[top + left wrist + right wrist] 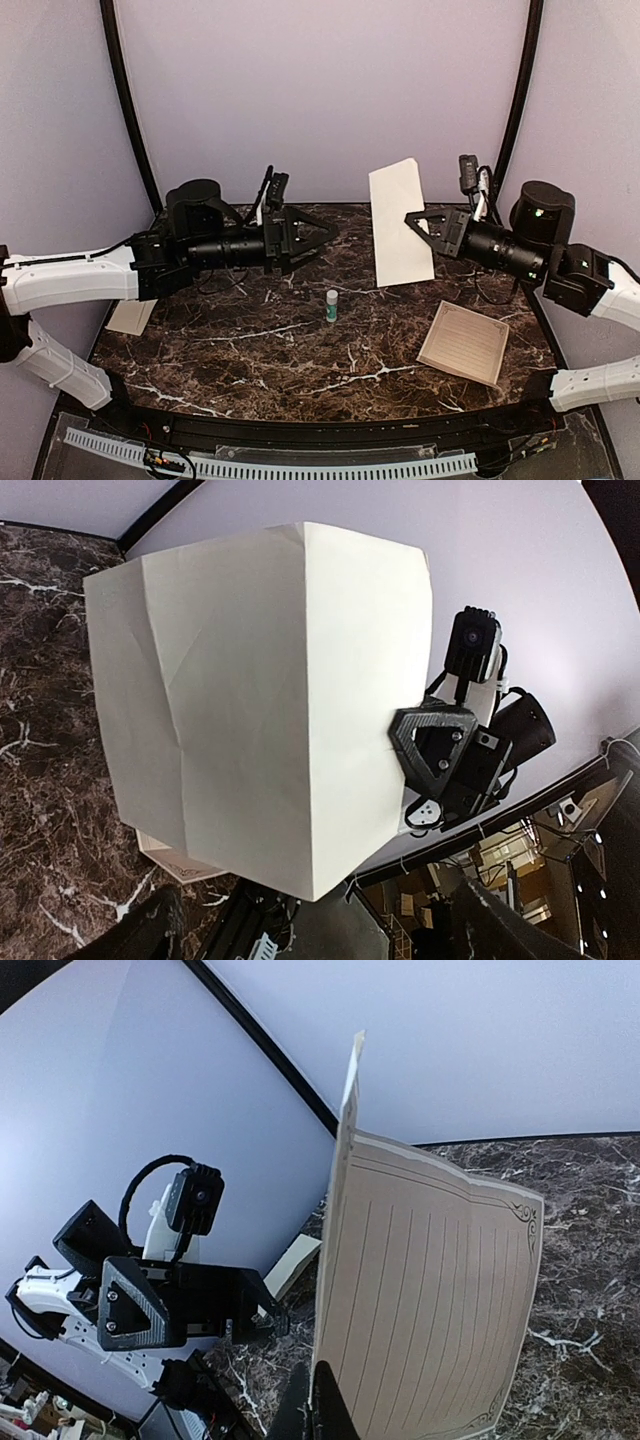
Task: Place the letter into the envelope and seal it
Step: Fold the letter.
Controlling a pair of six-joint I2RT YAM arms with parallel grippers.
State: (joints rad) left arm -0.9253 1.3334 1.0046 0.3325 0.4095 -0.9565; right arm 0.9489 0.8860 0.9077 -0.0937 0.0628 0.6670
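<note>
My right gripper [412, 220] is shut on the edge of the letter [398, 222], a cream sheet held upright above the back of the table. In the right wrist view the letter [430, 1300] shows ruled lines and a decorative border, pinched between my fingers [318, 1405]. In the left wrist view its plain, creased back [270, 700] takes up the middle of the frame. My left gripper [322, 233] is open and empty, pointing at the letter from the left, a short way off. The envelope [130, 316] lies flat at the table's left edge, partly under my left arm; it also shows in the right wrist view [292, 1263].
A small glue stick [332, 305] stands upright at the table's middle. A second cream sheet with a printed border [463, 342] lies flat at the front right. Curved black frame posts [130, 120] rise at the back corners.
</note>
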